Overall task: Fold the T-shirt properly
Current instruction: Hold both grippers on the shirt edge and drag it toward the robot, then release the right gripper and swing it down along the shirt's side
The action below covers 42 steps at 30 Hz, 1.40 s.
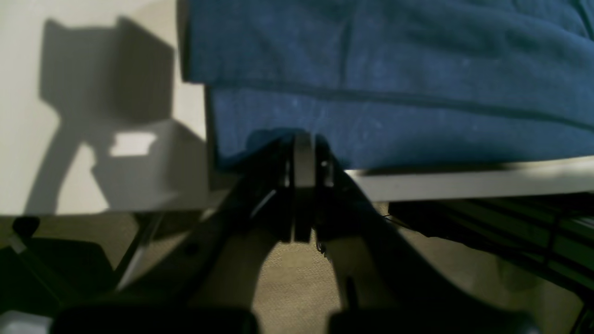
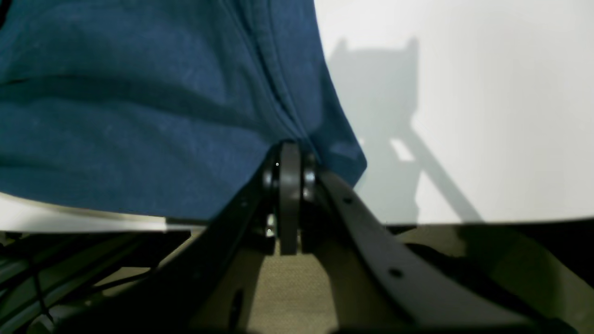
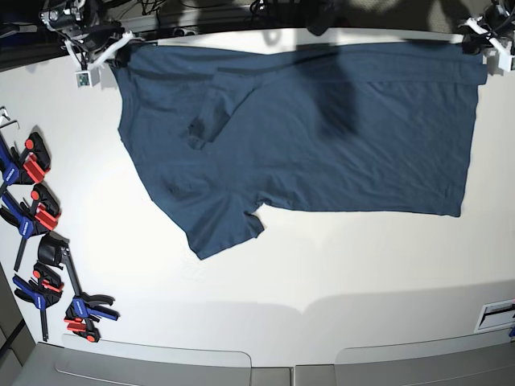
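T-shirt (image 3: 322, 137) spread on the table (image 3: 322, 265), along its far edge; clamps (image 3: 36, 217) lie left

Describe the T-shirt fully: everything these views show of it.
The T-shirt is plain dark navy with no print and looks like soft cotton knit. It lies spread across the far part of the white table, mostly flat with some creases, one sleeve folded onto the body and the other pointing toward the near side. Both far corners are pinched: the left gripper is shut on the cloth at the table edge, where layers overlap, and the right gripper is shut on a bunched corner.
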{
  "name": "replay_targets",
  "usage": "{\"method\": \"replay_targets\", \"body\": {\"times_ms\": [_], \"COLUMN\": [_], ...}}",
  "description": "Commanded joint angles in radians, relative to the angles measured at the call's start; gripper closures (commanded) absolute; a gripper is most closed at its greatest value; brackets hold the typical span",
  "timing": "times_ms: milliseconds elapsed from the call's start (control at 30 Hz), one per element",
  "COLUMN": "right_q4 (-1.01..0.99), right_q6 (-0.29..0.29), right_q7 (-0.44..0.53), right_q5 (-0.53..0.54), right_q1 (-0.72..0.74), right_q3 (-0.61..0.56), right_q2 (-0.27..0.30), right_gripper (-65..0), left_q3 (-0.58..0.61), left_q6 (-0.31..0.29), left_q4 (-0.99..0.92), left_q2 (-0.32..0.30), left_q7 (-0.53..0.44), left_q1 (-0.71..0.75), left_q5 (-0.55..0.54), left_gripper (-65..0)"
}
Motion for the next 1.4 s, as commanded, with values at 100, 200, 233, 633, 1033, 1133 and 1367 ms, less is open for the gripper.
{"method": "replay_targets", "body": {"times_ms": [100, 200, 233, 633, 1033, 1133, 1367], "right_q4": [-0.015, -0.015, -0.015, -0.014, -0.005, 0.021, 0.144], "right_q6": [-0.024, -0.024, -0.024, -0.042, -0.042, -0.042, -0.043], "right_q7": [-0.105, -0.104, -0.105, -0.096, -0.097, -0.097, -0.097], "right_q5": [-0.079, -0.079, -0.079, -0.077, -0.077, -0.077, -0.077], "right_q1": [-0.030, -0.030, -0.030, -0.030, -0.028, -0.028, -0.028], "right_q3": [0.000, 0.000, 0.000, 0.000, 0.000, 0.000, 0.000], "right_q2": [0.005, 0.005, 0.005, 0.005, 0.005, 0.005, 0.005], "right_gripper": [0.0, 0.0, 0.0, 0.0, 0.0, 0.0, 0.0], "left_q3": [-0.010, -0.010, -0.010, -0.010, -0.010, -0.010, -0.010], "left_q6": [0.013, 0.013, 0.013, 0.013, 0.013, 0.014, 0.014], "left_q4": [-0.002, -0.002, -0.002, 0.039, 0.217, 0.257, 0.285], "left_q2": [-0.013, -0.013, -0.013, -0.014, -0.014, -0.014, -0.014], "left_q7": [0.038, 0.047, 0.053, 0.052, 0.051, 0.050, 0.028], "left_q1": [0.022, 0.022, 0.022, 0.016, 0.016, 0.016, 0.016], "left_q5": [0.038, 0.033, 0.027, -0.013, 0.015, 0.063, 0.078], "left_gripper": [0.0, 0.0, 0.0, 0.0, 0.0, 0.0, 0.0]}}
